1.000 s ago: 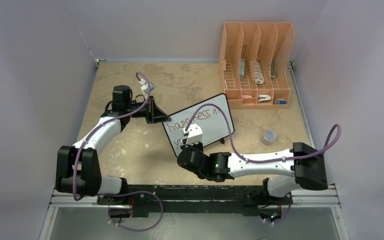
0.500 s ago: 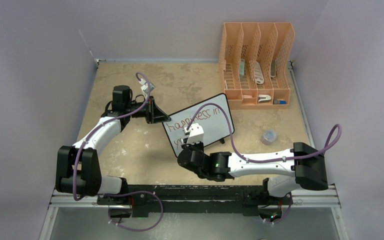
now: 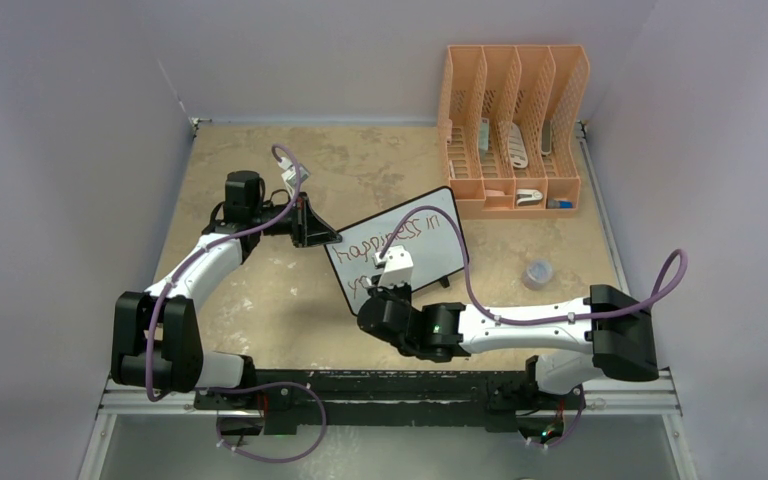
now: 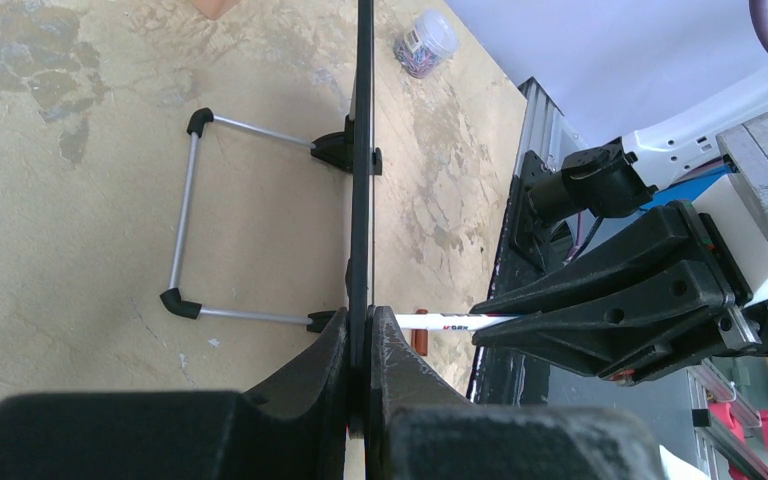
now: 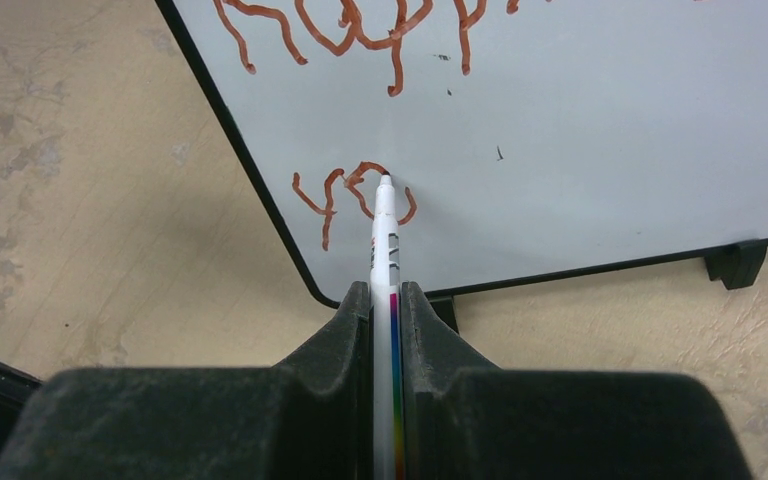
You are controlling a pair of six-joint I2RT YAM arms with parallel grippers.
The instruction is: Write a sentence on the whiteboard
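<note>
The whiteboard (image 3: 432,240) stands tilted on its feet mid-table. My left gripper (image 3: 328,240) is shut on its left edge; in the left wrist view the whiteboard (image 4: 363,150) runs edge-on between the fingers of that gripper (image 4: 363,335). My right gripper (image 5: 387,300) is shut on a white marker (image 5: 384,240), whose tip touches the whiteboard (image 5: 580,150) at the lower line. The sentence (image 5: 360,25) is red-brown; its second line (image 5: 340,190) has only a few letters. From above, the right gripper (image 3: 380,288) covers the end of the second line.
An orange file organizer (image 3: 515,125) stands at the back right. A small lidded jar (image 3: 537,272) sits right of the board. The board's wire stand (image 4: 185,215) reaches out behind it. A small red-brown piece (image 4: 419,340) lies below the marker (image 4: 450,321).
My right gripper has shifted slightly to the right along the board with the marker. The left arm and the board have not moved.
</note>
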